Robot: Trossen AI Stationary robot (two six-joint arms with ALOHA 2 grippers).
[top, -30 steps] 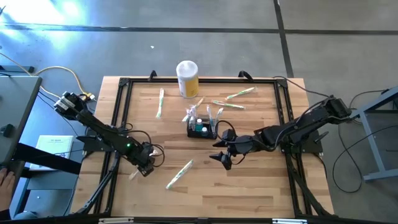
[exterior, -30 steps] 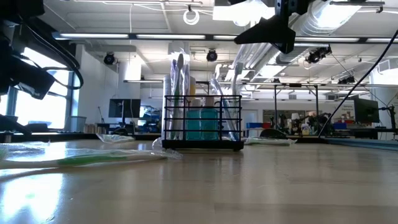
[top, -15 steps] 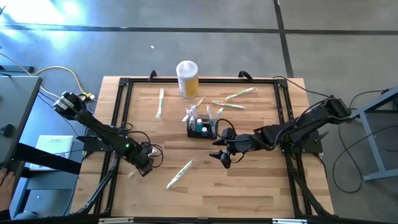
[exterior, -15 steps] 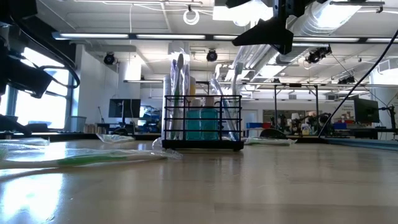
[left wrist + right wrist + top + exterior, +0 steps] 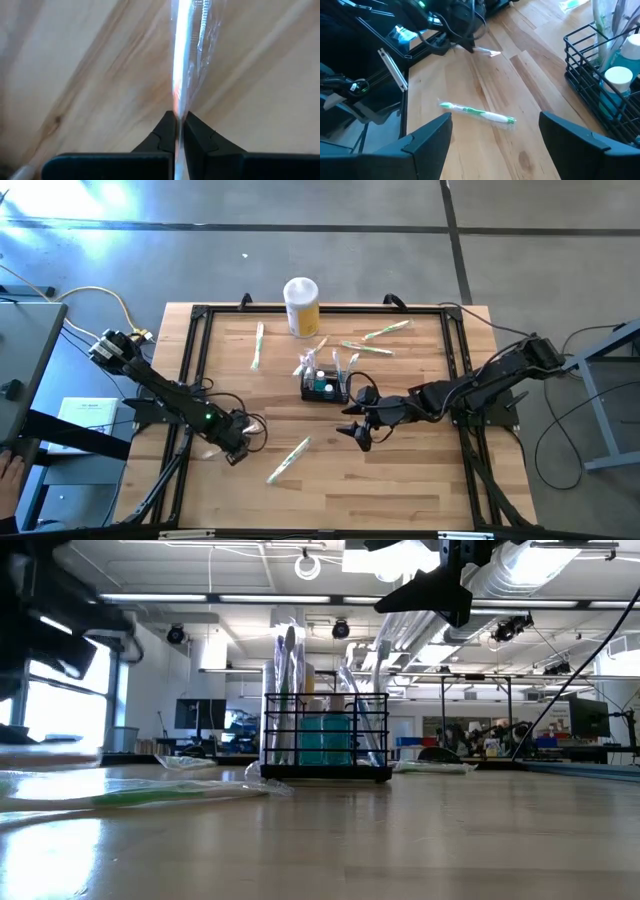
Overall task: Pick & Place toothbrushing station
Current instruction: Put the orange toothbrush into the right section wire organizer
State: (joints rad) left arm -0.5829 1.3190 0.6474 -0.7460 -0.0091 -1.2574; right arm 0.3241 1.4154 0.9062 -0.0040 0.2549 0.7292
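change: left claw [image 5: 179, 120] has clenched onto a wrapped toothbrush [image 5: 187, 55] near the bench's [image 5: 400, 490] left edge; it was wider 1 second ago
right claw [image 5: 492, 131]: released, hovering just beside the black wire caddy [image 5: 325, 387], unmoved
caddy: mid-bench, holds wrapped brushes and a teal bottle [image 5: 322, 738]
canister [image 5: 301, 305]: yellow-white, behind caddy, label unreadable
loose brush [image 5: 288, 459]: green, between the claws

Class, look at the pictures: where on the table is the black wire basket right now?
In the high view the black wire basket stands near the table's middle, in front of the yellow-and-white canister. The open right gripper hovers just beside it.
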